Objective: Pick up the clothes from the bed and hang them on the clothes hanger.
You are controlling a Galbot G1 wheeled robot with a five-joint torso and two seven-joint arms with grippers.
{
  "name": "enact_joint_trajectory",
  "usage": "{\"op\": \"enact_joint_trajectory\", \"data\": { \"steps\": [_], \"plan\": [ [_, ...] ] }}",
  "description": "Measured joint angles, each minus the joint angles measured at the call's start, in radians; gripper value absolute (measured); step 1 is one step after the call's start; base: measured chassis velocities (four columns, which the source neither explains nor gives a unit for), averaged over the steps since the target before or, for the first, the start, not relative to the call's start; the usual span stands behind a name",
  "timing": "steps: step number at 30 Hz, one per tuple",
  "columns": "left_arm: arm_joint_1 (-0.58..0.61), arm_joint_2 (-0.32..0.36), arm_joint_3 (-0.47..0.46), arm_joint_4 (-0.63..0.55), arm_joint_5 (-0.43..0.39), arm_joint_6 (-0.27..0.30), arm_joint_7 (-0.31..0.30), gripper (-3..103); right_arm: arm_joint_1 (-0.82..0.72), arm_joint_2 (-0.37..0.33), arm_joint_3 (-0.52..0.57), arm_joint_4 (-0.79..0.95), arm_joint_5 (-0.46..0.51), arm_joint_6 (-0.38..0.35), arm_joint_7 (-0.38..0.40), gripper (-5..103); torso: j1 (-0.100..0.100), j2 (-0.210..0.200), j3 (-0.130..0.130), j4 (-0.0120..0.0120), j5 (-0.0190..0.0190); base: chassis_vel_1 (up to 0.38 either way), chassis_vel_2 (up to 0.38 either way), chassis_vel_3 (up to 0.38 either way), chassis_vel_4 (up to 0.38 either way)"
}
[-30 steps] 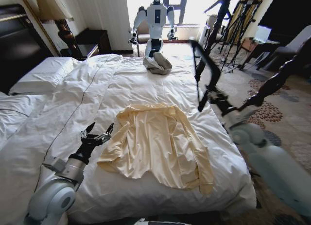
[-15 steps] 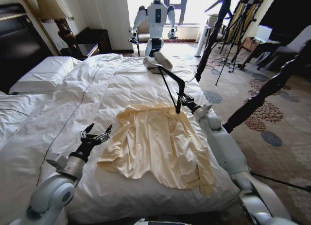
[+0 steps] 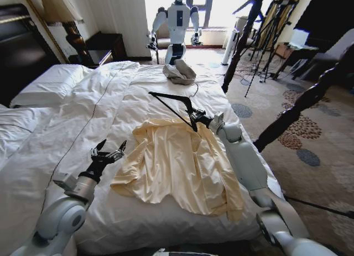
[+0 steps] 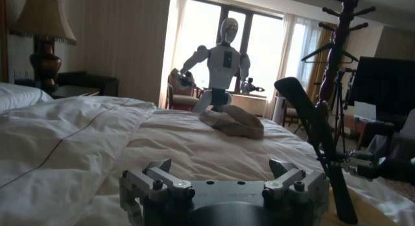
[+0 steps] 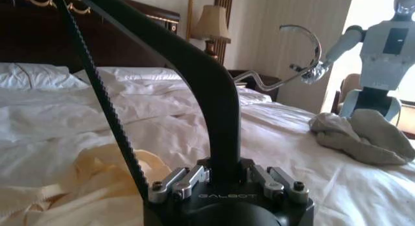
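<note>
The pale cream-yellow long-sleeved top [image 3: 180, 166] is seen spread flat on the white quilted duvet of the wide bed [image 3: 110, 101], towards the foot end and nearer the robot's right side, one sleeve trailing down towards the bed's near corner. Over its collar end the right gripper [image 3: 194, 117] is held, and its jaws are clamped on one arm of the thin black triangular hanger [image 3: 172, 105]. In the right wrist view the grip is shown plainly: the hanger's thick black arm [image 5: 194, 70] rises straight out from between the closed fingers [image 5: 176, 181], its thin ridged bar slants off beside it, and the silver hook [image 5: 304, 56] curls at the far end. From the head view the hanger is seen tilted above the duvet, its triangle lying out towards the head of the bed just past the top's collar.

The left gripper [image 3: 108, 155] is found low over the duvet just beside the top's left edge, clear of the fabric, with its dark fingers spread apart. In the left wrist view the two fingertips [image 4: 158, 165] are seen well separated, nothing between them, and the hanger [image 4: 318, 138] stands ahead on the right.

Farther up the bed, well apart from the top, a crumpled grey-beige cloth bundle [image 3: 178, 72] is resting near the far edge
</note>
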Motion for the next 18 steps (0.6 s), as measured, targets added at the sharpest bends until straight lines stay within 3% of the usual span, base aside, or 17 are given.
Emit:
{"op": "enact_joint_trajectory", "data": {
  "steps": [3, 6, 10, 18],
  "plan": [
    [0.004, 0.0, -0.002, -0.002, 0.0, -0.005, 0.0, 100, -0.001, -0.022, 0.0, -0.028, -0.027, 0.018, -0.019, 19, 0.0, 0.0, 0.0, -0.0001, -0.0001, 0.0, 0.0, 0.0, 0.0],
    [0.009, 0.005, -0.008, -0.011, -0.002, -0.008, 0.0, 100, 0.019, -0.092, 0.001, -0.136, -0.094, 0.123, -0.019, 19, 0.0, 0.0, 0.0, 0.0003, 0.0001, 0.0, 0.0, 0.0, 0.0],
    [0.003, 0.014, -0.01, -0.012, -0.008, -0.008, -0.001, 100, 0.044, -0.121, 0.001, -0.209, -0.165, 0.169, -0.035, 19, 0.0, 0.0, 0.0, 0.0005, -0.0002, 0.0, 0.0, 0.0, 0.0],
    [-0.016, 0.016, -0.002, 0.0, -0.019, -0.007, -0.002, 100, 0.044, -0.081, 0.002, -0.233, -0.276, 0.197, -0.095, 19, 0.0, 0.0, 0.0, 0.0, 0.0002, 0.0, 0.0, 0.0, 0.0]
  ]
}}
